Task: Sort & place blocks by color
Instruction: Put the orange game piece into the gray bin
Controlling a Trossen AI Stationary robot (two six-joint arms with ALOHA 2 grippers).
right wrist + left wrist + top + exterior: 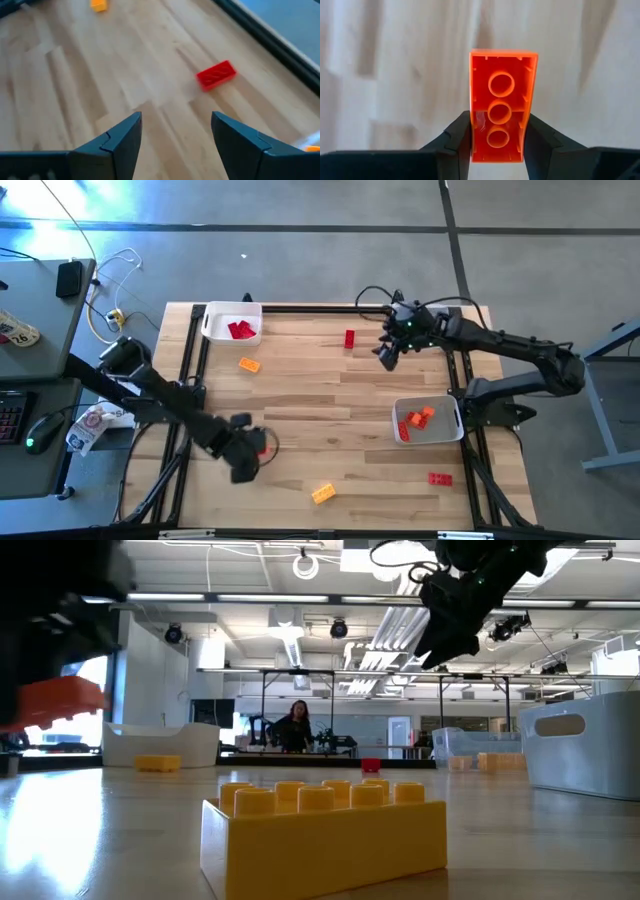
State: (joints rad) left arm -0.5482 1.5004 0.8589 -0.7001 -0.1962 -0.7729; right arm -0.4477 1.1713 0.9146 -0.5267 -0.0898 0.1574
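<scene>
The left pincer (497,145) grips an orange brick (502,102) by its long sides, hollow underside with three round tubes facing the wrist camera, long axis running out from the fingers; it sits at the lower left of the high view. The right pincer (175,132) hangs with fingers wide and nothing between them at the upper right, near a red brick (216,75) lying flat on the wooden surface (320,395). Three trays, one behind the right arm: the upper-left tray (215,328) holds red bricks, the right tray (445,418) orange ones. Loose: one yellow brick (323,494), one lower-right red brick (440,478), one upper orange brick (249,364).
</scene>
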